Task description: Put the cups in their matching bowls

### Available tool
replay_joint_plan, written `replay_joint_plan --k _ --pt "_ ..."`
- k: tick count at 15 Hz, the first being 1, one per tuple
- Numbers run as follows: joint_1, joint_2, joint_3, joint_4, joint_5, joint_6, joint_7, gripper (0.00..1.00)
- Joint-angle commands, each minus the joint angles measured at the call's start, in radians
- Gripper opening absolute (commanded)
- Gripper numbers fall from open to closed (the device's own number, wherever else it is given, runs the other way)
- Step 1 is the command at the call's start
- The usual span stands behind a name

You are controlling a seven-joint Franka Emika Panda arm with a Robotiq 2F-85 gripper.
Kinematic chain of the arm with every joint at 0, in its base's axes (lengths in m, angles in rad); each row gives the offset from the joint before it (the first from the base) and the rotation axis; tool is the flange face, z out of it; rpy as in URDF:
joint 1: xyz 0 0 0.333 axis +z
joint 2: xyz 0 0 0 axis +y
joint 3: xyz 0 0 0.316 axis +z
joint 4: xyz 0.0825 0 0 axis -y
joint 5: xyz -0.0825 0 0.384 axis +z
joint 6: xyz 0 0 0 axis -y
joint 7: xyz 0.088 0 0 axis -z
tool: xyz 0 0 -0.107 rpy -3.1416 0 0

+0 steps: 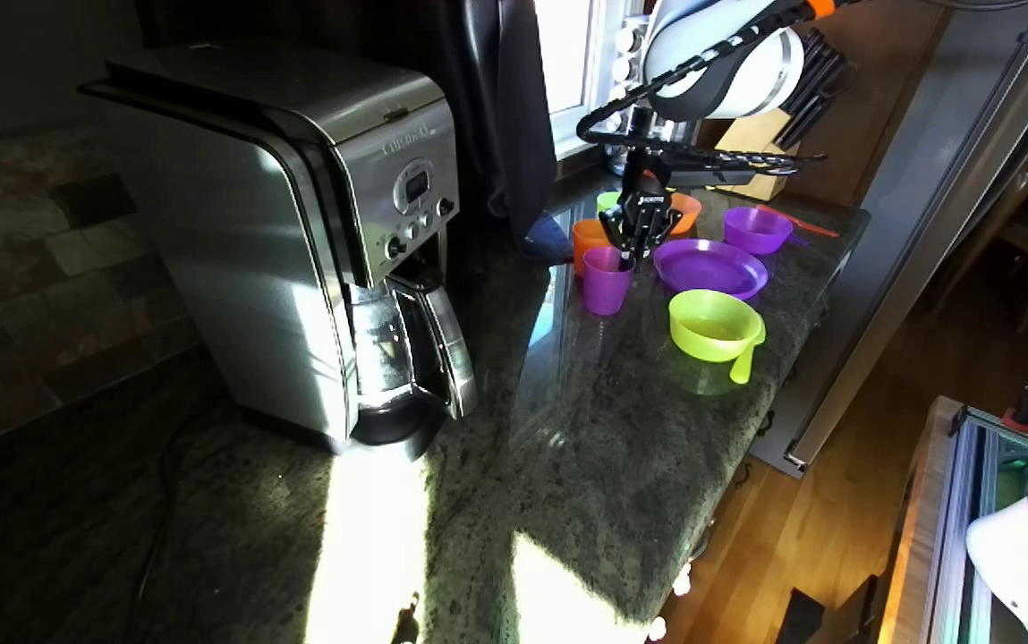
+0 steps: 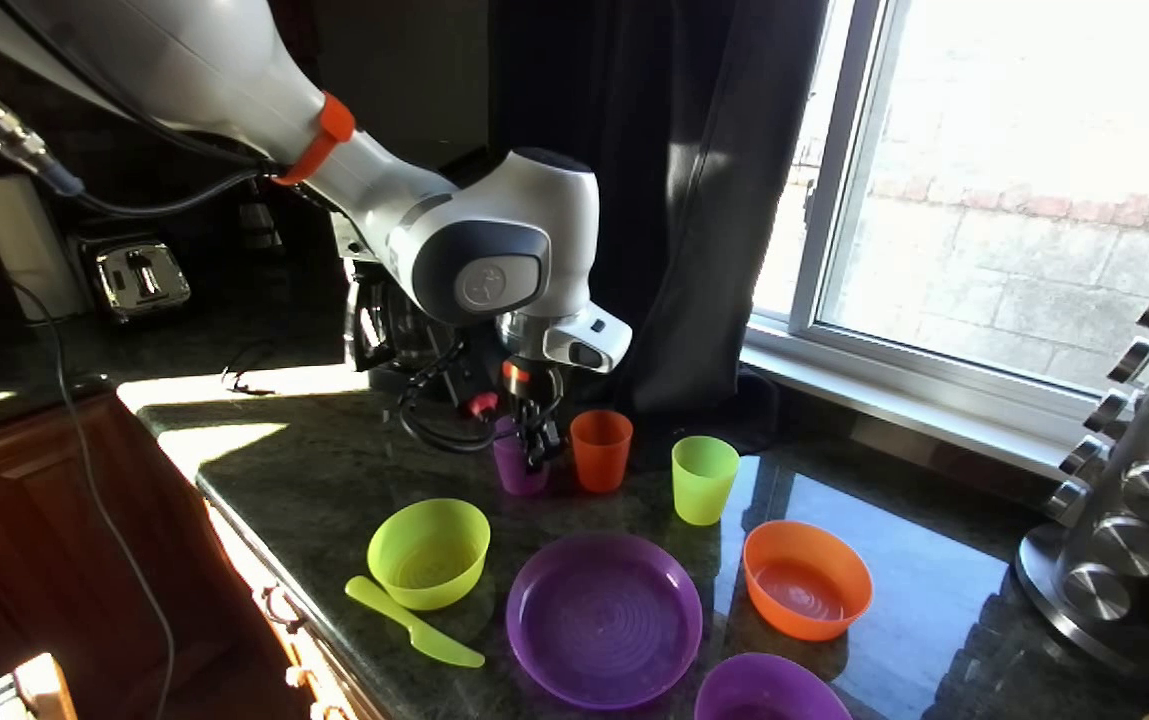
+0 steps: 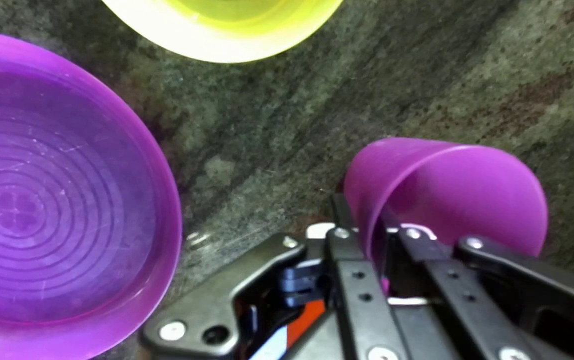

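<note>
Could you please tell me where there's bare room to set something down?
The counter looks bare between the coffee maker and the lime green bowl, and between the orange bowl and the spice rack. It is crowded around the purple plate, beside those bowls and the purple bowl, and where the pincer straddles the rim of the purple cup.

Upright & approx. in a row stand purple cup [image 1: 605, 291], orange cup [image 2: 601, 455] & yellow-grn cup [image 2: 702, 485] (1st 2 closest). Right way up sit shallow lime bowl [image 2: 429, 560] nr purple cup, orange bowl [image 2: 807, 588] nr yellow-grn cup, purple bowl [image 1: 756, 234] nr orange bowl.
</note>
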Motion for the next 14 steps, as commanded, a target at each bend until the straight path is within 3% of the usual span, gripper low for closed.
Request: replay_joint_plan --k 1,8,14 --pt "0.003 0.006 0.008 0.010 0.029 0.000 -0.003 0.00" --pt "-0.009 -0.038 0.016 0.013 0.072 -0.048 -0.100 0.01" --pt "-0.054 -0.187 -0.029 -0.033 0.080 -0.174 -0.272 0.01"
